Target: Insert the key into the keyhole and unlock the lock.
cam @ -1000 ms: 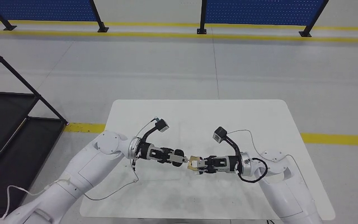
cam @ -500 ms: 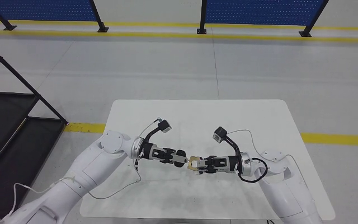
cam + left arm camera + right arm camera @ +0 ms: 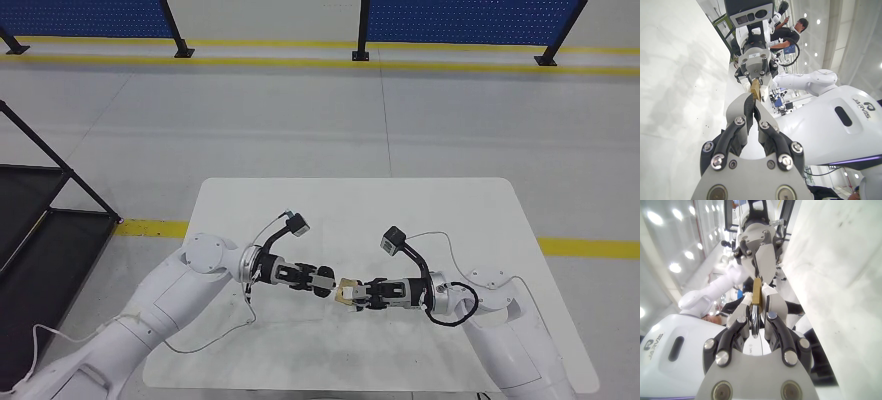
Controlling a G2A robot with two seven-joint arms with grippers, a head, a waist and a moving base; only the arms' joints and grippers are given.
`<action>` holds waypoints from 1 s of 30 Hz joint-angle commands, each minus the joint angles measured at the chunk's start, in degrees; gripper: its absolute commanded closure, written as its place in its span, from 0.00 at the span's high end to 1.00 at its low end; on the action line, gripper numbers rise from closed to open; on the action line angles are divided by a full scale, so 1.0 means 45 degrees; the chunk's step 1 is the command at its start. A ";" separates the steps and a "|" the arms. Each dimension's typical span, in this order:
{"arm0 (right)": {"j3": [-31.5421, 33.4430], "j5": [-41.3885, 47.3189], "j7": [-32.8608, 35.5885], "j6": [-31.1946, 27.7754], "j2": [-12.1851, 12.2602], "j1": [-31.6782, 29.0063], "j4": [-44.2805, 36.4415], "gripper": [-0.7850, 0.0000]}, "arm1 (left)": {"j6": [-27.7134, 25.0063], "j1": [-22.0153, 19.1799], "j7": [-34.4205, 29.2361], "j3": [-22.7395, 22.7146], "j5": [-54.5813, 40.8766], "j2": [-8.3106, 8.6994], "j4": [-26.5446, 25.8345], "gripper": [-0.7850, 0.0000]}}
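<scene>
Right gripper (image 3: pixel 757 295) was clamped on the brass lock (image 3: pixel 755 89), held above the table (image 3: pixel 450 220). Left gripper (image 3: pixel 754 102) pinched tight on the key (image 3: pixel 754 109), its tip at the lock's end. I judged insertion begun; depth I could not tell. The turn was left to do.

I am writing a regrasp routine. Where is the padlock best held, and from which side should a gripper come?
Grip the padlock across its brass body's two broad flat faces, coming from the shackle end, as the right gripper does. That leaves the keyhole end free for the key in the left gripper.
</scene>
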 commanded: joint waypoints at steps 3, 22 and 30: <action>0.0000 0.0001 0.0000 0.0000 0.0000 0.0000 0.0000 0.00 | -0.0104 0.0010 0.0101 0.0011 0.0157 -0.0065 0.0061 0.00; 0.0000 0.0001 0.0000 0.0000 0.0000 0.0000 0.0000 0.00 | -0.1361 0.1037 0.1357 -0.0785 0.1636 0.0282 -0.1367 0.00; 0.0000 0.0001 0.0000 0.0000 0.0000 0.0000 0.0000 0.00 | -0.1998 0.1385 0.1994 -0.0988 0.2435 0.0488 -0.1727 0.00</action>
